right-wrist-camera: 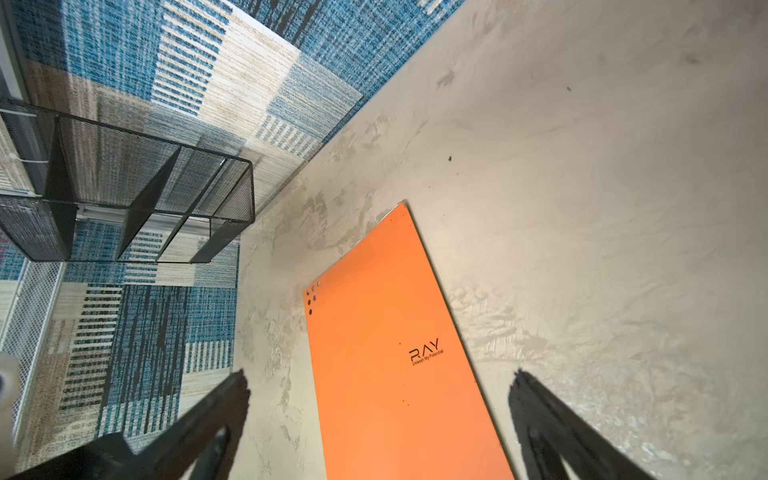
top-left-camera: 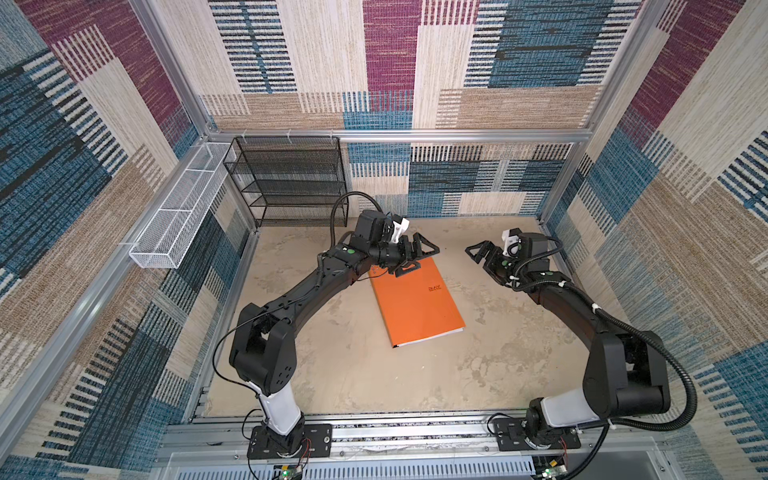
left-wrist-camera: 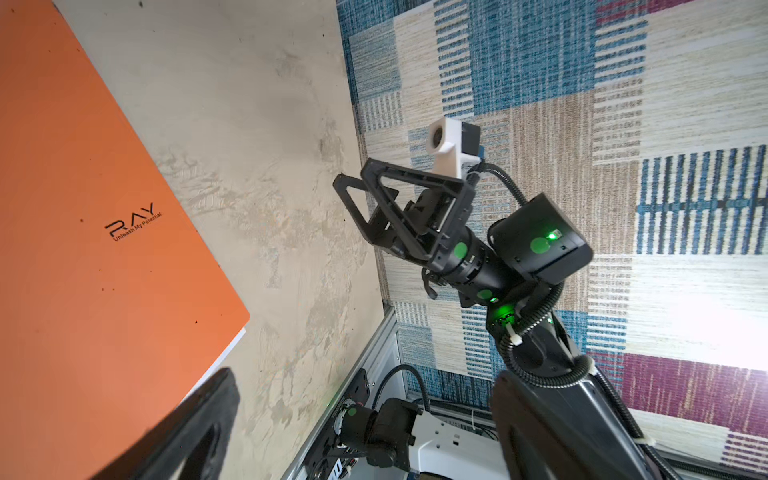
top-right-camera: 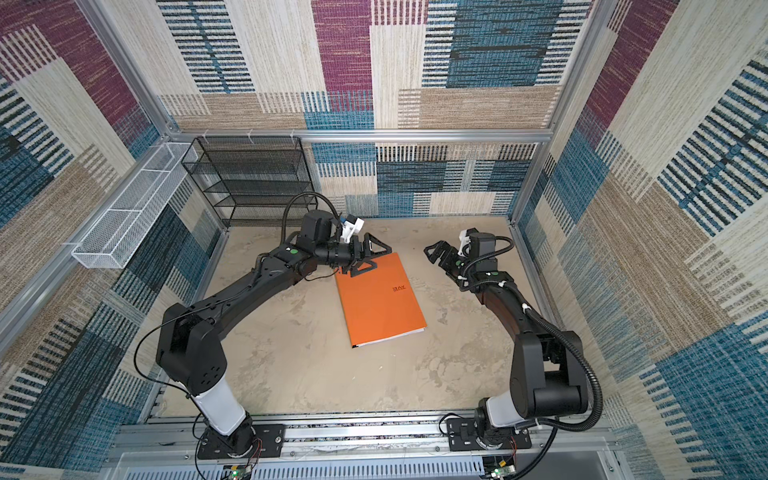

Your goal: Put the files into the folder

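The flat orange rectangular folder [top-left-camera: 415,303], judged light, stiff and slick, is best pinched at an edge; left hand [top-left-camera: 417,259] and right hand [top-left-camera: 478,255] are seen open, empty.

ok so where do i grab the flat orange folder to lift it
Probably the near right corner of the flat orange folder, from the right: it lies closed on the beige tabletop, so only thin edges offer purchase, and white sheet edges peek out there.
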`<state>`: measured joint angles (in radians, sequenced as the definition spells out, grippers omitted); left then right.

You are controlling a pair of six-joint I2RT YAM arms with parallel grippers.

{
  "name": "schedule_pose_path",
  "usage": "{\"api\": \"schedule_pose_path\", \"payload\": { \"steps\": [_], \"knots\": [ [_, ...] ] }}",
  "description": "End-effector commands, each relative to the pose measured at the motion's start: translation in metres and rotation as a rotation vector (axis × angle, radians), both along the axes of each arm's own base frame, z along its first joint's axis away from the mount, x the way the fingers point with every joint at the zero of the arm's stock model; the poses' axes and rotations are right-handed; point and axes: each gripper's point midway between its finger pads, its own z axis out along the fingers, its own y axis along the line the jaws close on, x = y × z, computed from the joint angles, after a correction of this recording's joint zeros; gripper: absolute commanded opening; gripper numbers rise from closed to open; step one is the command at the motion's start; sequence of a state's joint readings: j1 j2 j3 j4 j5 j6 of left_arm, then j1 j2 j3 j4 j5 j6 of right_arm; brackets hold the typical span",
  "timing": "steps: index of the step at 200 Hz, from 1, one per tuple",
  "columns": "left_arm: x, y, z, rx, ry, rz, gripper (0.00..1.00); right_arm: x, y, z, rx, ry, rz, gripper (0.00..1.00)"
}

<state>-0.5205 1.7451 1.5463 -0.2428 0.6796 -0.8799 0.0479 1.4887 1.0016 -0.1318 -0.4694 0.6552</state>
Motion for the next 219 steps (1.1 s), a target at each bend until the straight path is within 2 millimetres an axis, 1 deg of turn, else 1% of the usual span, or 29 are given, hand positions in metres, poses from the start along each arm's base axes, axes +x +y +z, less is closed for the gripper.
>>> {"api": "schedule_pose_path", "payload": {
  "steps": [1,16,27,36,45,66,99,130,149,163,182,200,219],
  "knots": [
    [0.006,0.052,-0.047,0.246,0.083,0.153,0.97,-0.008,0.011,-0.025,-0.056,0.058,0.086,1.00],
    [-0.001,0.092,-0.093,0.360,0.195,0.204,0.97,-0.015,0.023,-0.048,-0.082,0.107,0.135,1.00],
    [-0.007,0.111,-0.124,0.412,0.247,0.210,0.97,-0.022,0.034,-0.063,-0.108,0.131,0.165,1.00],
    [-0.010,0.117,-0.142,0.417,0.278,0.200,0.97,-0.027,0.041,-0.076,-0.124,0.151,0.181,1.00],
    [-0.009,0.120,-0.157,0.419,0.294,0.191,0.97,-0.032,0.046,-0.086,-0.127,0.163,0.195,0.99],
    [0.002,0.121,-0.179,0.472,0.288,0.164,0.97,-0.039,0.052,-0.108,-0.144,0.193,0.210,1.00],
    [0.024,0.121,-0.203,0.556,0.316,0.137,0.95,-0.053,0.067,-0.134,-0.153,0.240,0.257,1.00],
    [0.042,0.121,-0.223,0.598,0.323,0.127,0.94,-0.071,0.080,-0.142,-0.129,0.267,0.283,1.00],
    [0.049,0.115,-0.233,0.590,0.331,0.101,0.93,-0.084,0.084,-0.143,-0.105,0.284,0.286,1.00],
    [0.048,0.112,-0.240,0.582,0.342,0.091,0.92,-0.091,0.090,-0.143,-0.100,0.292,0.294,1.00],
    [0.043,0.114,-0.248,0.594,0.364,0.094,0.90,-0.102,0.101,-0.145,-0.095,0.302,0.312,1.00],
    [0.035,0.119,-0.250,0.599,0.379,0.104,0.89,-0.112,0.114,-0.147,-0.075,0.317,0.326,1.00],
    [0.025,0.120,-0.252,0.592,0.393,0.102,0.88,-0.116,0.124,-0.145,-0.062,0.318,0.325,1.00]
  ]
}}
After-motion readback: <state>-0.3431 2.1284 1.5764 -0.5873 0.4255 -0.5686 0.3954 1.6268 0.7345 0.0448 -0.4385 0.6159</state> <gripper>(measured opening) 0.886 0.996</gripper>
